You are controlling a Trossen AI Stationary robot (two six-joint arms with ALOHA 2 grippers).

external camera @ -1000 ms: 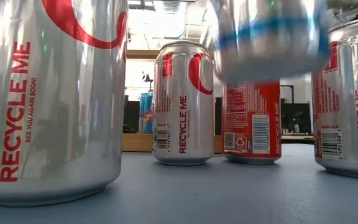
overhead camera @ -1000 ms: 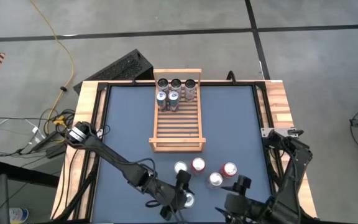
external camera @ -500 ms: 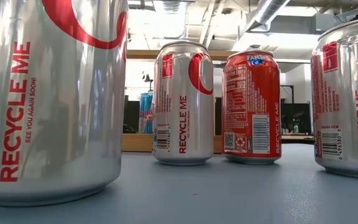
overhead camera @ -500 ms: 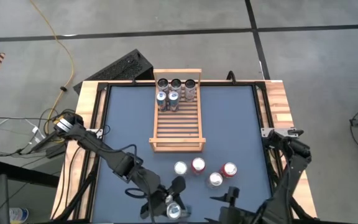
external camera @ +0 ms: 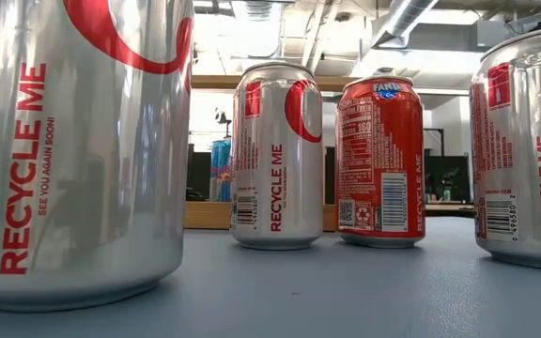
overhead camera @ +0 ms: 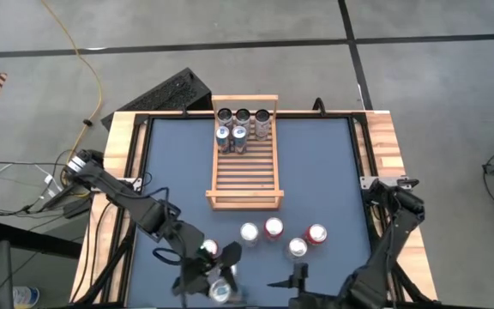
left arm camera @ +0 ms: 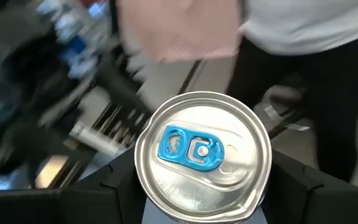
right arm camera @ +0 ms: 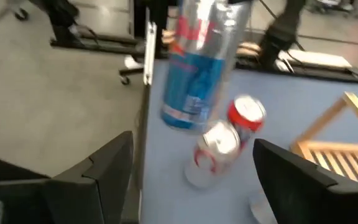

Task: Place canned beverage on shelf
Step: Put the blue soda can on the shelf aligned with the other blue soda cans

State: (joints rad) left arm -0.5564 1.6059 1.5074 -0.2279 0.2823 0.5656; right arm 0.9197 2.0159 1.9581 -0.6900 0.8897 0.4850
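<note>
Since a second ago our left pincer [overhead camera: 217, 287] has swung its blue-tabbed can [left arm camera: 202, 155] toward the worktop's [overhead camera: 324, 172] near edge, pinching it clear of the standing cans. Our right pincer [overhead camera: 297, 279] waits spread nearby, while the shelf [overhead camera: 245, 172] sits well apart.

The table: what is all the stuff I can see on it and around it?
table: one, blue-grey top with wooden edges, middle of the high view
shelf: one, light wood, far middle of the table
cans on shelf: five, silver and blue, at its far end
loose cans: six, silver and red, standing near the shelf's near end
held can: one, silver with blue tab, lifted off the table
person: one, white top, beyond the table
left gripper: shut on held can
right gripper: open, near edge
</note>
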